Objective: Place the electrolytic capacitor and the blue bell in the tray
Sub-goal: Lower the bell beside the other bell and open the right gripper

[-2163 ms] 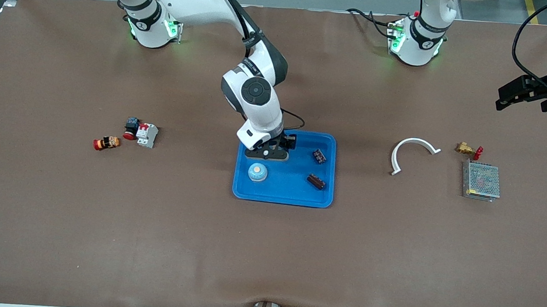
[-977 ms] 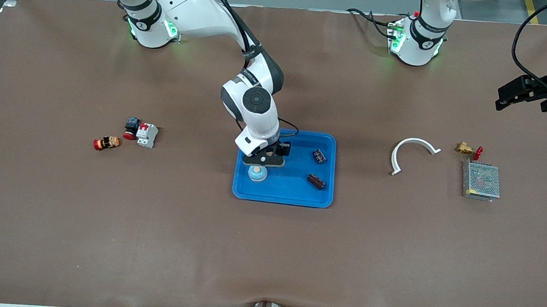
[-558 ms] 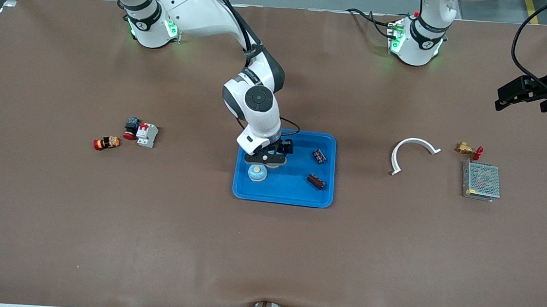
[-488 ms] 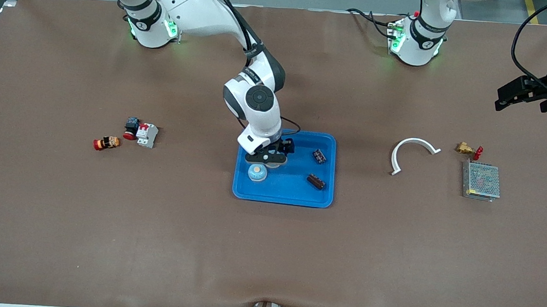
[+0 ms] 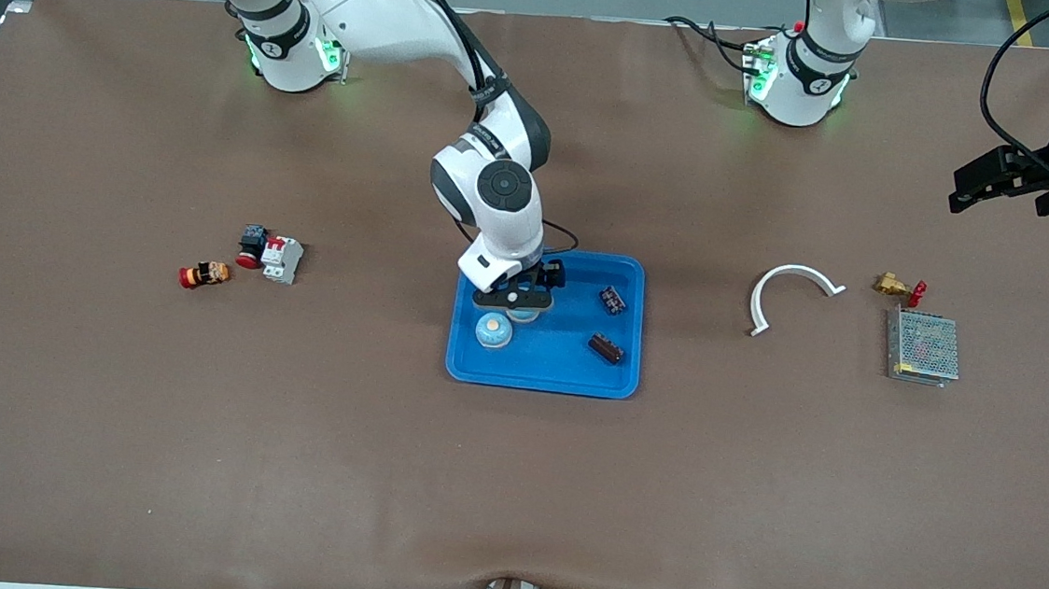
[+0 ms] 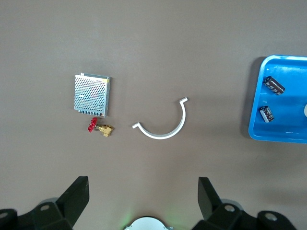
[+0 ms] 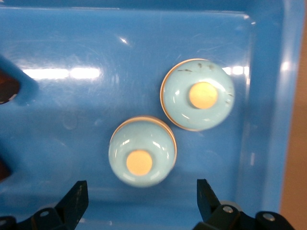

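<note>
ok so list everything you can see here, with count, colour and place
tray: 1, bright blue, mid-table
bells: 2, pale blue with tan buttons, side by side in the tray
capacitors: 2, dark, in the tray toward the left arm's end
curved strip: 1, white, on the table between tray and metal box
perforated box: 1, silver, left arm's end
valve: 1, brass with red handle, beside the box
small parts: cluster, red, white, black, orange, right arm's end
right gripper: fingers open, over the bells
left gripper: fingers open, waiting high over its end
</note>
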You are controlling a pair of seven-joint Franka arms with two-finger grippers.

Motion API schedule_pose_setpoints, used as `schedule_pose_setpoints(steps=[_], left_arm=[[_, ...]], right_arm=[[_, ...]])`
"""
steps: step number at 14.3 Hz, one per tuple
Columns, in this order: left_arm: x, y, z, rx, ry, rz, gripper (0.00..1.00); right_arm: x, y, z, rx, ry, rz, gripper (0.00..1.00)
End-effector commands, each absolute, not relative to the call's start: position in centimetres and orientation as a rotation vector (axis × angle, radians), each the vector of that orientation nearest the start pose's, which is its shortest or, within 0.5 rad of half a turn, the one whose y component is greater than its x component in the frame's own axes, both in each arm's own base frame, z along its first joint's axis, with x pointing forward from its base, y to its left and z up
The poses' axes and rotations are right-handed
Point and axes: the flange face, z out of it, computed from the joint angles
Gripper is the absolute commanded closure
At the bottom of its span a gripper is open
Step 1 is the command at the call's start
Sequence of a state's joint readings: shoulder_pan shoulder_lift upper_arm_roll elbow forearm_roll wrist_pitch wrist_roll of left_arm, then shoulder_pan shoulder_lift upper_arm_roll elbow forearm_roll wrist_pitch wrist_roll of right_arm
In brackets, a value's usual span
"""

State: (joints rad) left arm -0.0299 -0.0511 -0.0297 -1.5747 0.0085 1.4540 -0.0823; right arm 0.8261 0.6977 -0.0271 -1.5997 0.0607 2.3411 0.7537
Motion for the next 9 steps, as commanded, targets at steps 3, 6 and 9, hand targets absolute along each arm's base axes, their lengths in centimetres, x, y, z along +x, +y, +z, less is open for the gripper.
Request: schedule_pose_setpoints(steps=[3,6,9], left_arm=[[52.8,-3.2,64.4,-3.124,-0.028,0.092,0.0],[52.8,-3.3,64.4,-3.124,-0.025,0.09,0.0],[52.8,-3.3,64.4,-3.124,-0.025,0.09,0.0]], right_arm=[[47.6,48.8,34.0,-3.119,-0.02,0.016,0.0],[47.3,46.9,39.7,-3.124,-0.059,0.04,0.0],[46.2,42.9,46.0,-3.113,-0.086,0.04,0.0]])
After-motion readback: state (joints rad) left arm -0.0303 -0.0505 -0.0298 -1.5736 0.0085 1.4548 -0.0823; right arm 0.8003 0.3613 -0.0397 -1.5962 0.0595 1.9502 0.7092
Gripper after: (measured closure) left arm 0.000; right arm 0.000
